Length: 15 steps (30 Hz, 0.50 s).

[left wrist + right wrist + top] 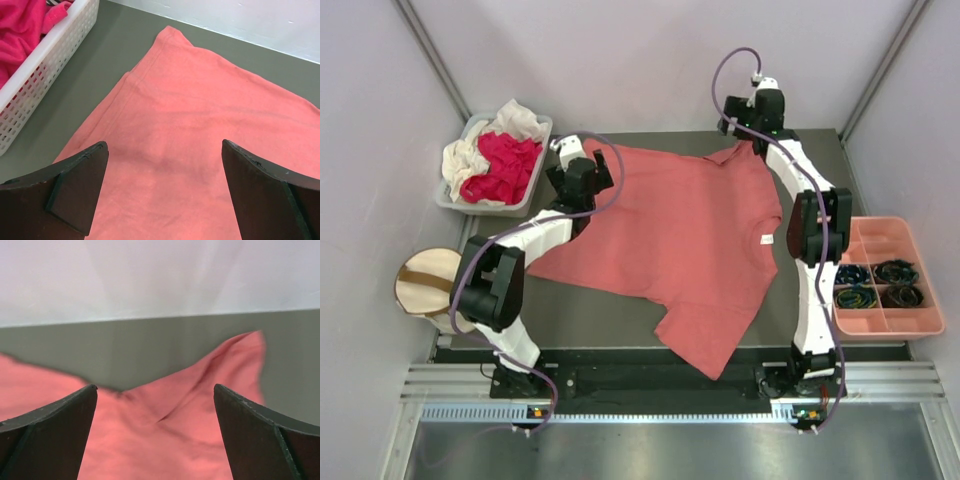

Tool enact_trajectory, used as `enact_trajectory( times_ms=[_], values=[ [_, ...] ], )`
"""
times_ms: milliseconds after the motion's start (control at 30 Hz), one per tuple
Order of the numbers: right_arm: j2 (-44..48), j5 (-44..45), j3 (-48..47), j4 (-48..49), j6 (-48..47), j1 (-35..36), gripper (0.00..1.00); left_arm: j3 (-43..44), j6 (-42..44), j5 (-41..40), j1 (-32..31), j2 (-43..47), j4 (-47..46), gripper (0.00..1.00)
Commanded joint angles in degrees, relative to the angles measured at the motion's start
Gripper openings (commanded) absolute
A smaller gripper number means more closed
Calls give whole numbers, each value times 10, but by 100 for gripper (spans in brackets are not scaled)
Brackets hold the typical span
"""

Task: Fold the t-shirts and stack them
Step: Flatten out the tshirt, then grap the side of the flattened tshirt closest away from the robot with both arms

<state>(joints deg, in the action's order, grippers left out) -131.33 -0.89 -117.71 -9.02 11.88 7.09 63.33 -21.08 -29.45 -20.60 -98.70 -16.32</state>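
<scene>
A large salmon-pink t-shirt (670, 235) lies spread flat on the dark table, its white neck label (766, 238) at the right. My left gripper (582, 172) hovers open over the shirt's far left corner; in the left wrist view its fingers (80, 185) straddle bare pink cloth (200, 125). My right gripper (744, 135) stands open above the far right sleeve (210, 385), with nothing between its fingers (250, 430). More t-shirts, a magenta one (505, 165) and a cream one (470, 150), sit crumpled in a white basket (535, 190).
The basket (45, 60) stands just left of the left gripper. A pink compartment tray (885, 240) holding dark rings is at the right. A cream drum bin with a brown strap (425, 280) sits at the left edge. The back wall is close behind both grippers.
</scene>
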Motion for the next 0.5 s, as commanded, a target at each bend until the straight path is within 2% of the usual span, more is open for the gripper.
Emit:
enact_trajectory(
  times_ms=[0,100,267,467],
  values=[
    [28,-85,29,-36,74,13,99,-18,-2,-10,-4,46,-17,99],
    [14,-102,25,-33,104,19,99,-30,-5,-11,-6,57,-13,99],
    [-9,-77,12,-43,135,20,99,-43,-9,-13,-12,73,-10,99],
    [-51,-45,-44,-102,162,20,99,-45,-10,-16,-21,82,-6,99]
  ],
)
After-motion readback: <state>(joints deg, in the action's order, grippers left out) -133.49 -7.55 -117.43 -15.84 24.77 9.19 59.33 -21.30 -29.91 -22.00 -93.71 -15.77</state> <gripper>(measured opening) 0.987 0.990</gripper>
